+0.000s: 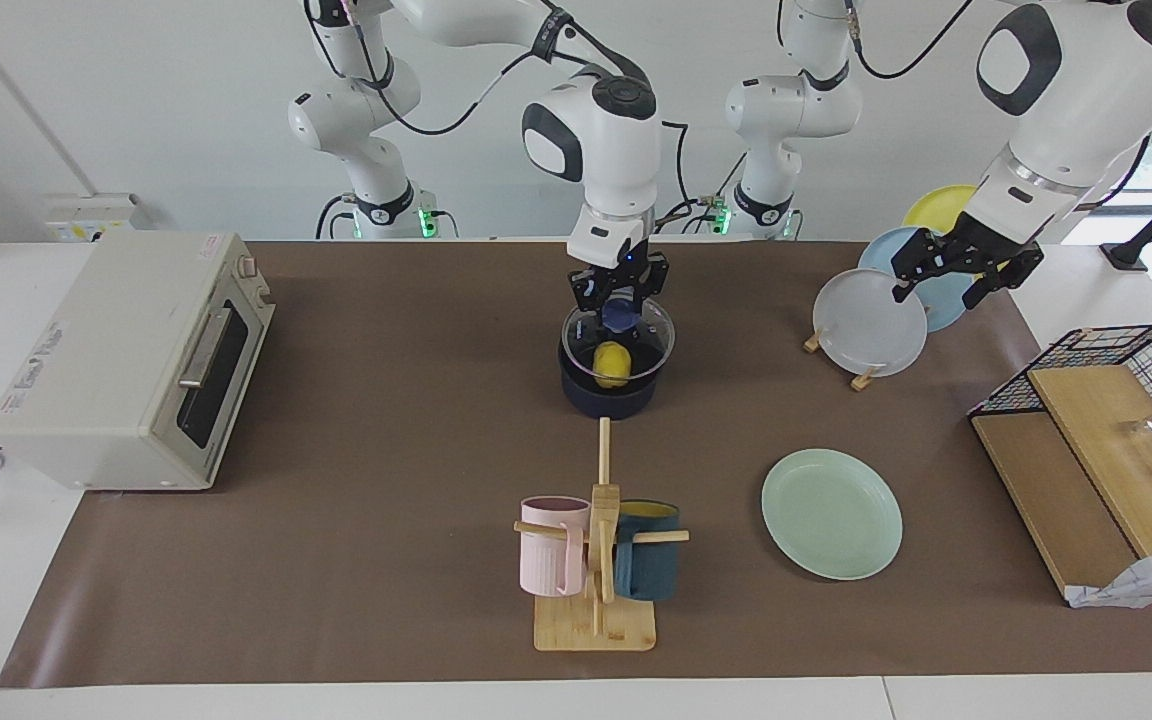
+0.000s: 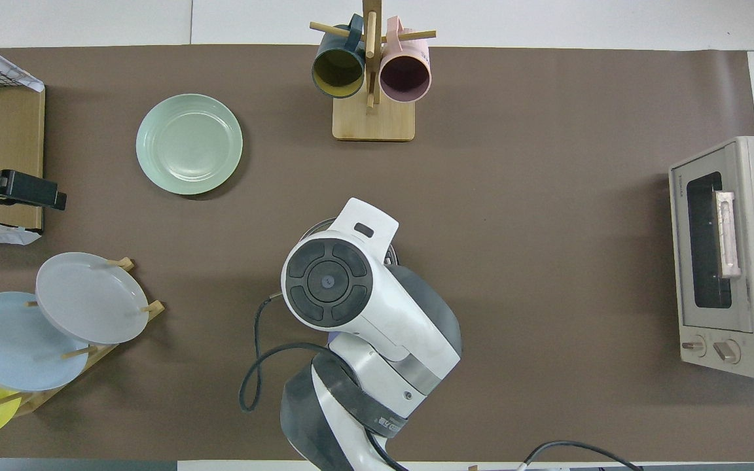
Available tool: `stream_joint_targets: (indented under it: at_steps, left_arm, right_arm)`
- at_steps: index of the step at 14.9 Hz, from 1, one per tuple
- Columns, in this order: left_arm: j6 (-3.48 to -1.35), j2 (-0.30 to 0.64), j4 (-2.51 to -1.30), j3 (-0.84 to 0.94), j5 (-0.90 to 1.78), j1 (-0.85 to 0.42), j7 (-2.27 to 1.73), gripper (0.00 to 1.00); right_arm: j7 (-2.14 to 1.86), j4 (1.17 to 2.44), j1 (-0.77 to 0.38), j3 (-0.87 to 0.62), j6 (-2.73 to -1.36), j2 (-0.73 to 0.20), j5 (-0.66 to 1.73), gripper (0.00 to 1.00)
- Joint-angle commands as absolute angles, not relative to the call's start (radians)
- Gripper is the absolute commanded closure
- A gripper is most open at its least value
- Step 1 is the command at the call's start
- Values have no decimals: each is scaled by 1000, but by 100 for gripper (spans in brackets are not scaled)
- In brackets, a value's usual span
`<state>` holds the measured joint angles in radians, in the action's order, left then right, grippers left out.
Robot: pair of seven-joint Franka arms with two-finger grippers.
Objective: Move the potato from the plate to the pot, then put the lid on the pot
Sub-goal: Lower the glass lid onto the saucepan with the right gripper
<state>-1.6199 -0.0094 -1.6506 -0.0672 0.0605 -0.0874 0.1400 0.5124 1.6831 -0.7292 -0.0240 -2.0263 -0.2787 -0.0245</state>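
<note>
Potato (image 1: 612,363) yellow; pot (image 1: 608,398) navy; plate (image 1: 832,514) mint-green; lid (image 1: 619,338) clear, blue knob.

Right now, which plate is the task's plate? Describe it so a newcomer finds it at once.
Start at the wooden mug tree at the table edge farthest from the robots. The plate lies flat on the brown mat beside it, toward the left arm's end. It is pale mint green and empty, unlike the grey, blue and yellow plates standing upright in a rack.

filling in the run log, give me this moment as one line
potato: in pot | lid: over pot, held by its knob | right gripper: shut on lid | left gripper: open, raised over plate rack | plate: bare
</note>
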Motion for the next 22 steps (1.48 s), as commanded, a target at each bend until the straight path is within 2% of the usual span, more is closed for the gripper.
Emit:
stream_joint_targets:
  at_steps: [1, 5, 11, 16, 22]
  left_arm:
    - [-1485, -17, -1573, -52, 8, -93, 143, 0]
    - [-1373, -11, -1496, -51, -8, -95, 115, 0]
    - [-1390, -57, -1548, -34, -14, -92, 100, 0]
    - [-1482, -49, -1552, 20, 2, -55, 41, 0]
    - [-1491, -49, -1555, 18, 2, -57, 48, 0]
  right_arm:
    - [518, 1700, -724, -20, -2046, -278, -35, 100]
    - [514, 1724, -727, -20, -2063, -284, -35, 100]
    - [512, 1753, -729, -20, -2082, -285, -35, 100]
    - [515, 1775, -742, -20, -2125, -284, -35, 100]
    - [515, 1779, -744, -20, -2125, -287, -37, 100]
